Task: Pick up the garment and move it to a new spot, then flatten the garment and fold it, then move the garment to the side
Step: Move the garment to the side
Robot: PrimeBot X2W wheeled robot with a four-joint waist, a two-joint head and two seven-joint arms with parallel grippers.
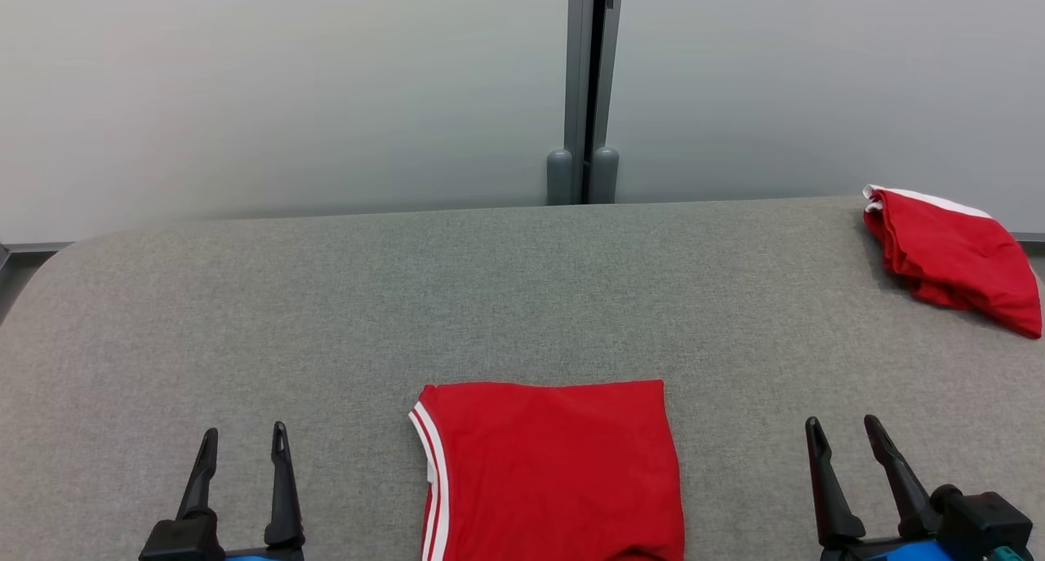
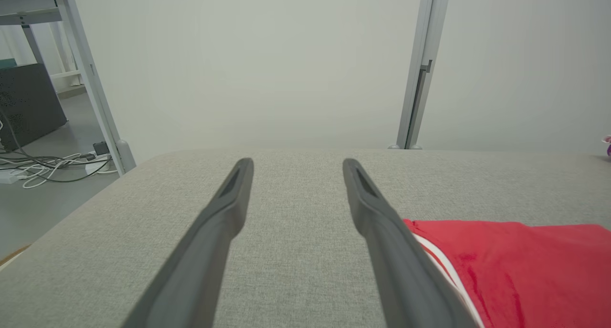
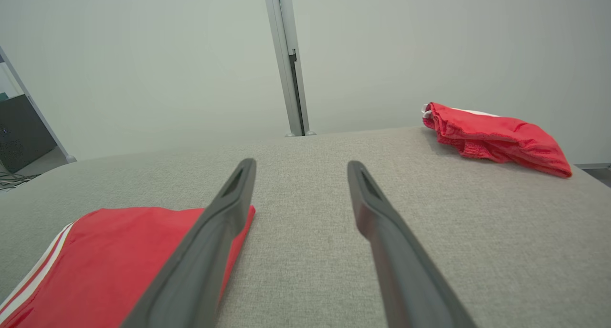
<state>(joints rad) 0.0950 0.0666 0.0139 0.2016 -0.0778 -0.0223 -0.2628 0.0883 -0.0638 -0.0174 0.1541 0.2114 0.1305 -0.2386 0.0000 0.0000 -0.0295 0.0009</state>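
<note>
red folded garment (image 1: 555, 463) is lying flat at bottom centre of the head view, between the grippers. left gripper (image 1: 245, 432) at lower left and right gripper (image 1: 841, 422) at lower right are both gaping apart, holding nothing. garment is looking light, soft and floppy, so it is likely unfolding if lifted by one corner; pinching both side edges through all layers seems safest. second red garment (image 1: 955, 255) is sitting bunched at upper right. grey fabric tabletop (image 1: 326, 300) is probably adding drag. pale wall (image 1: 286, 79) is standing behind.
</note>
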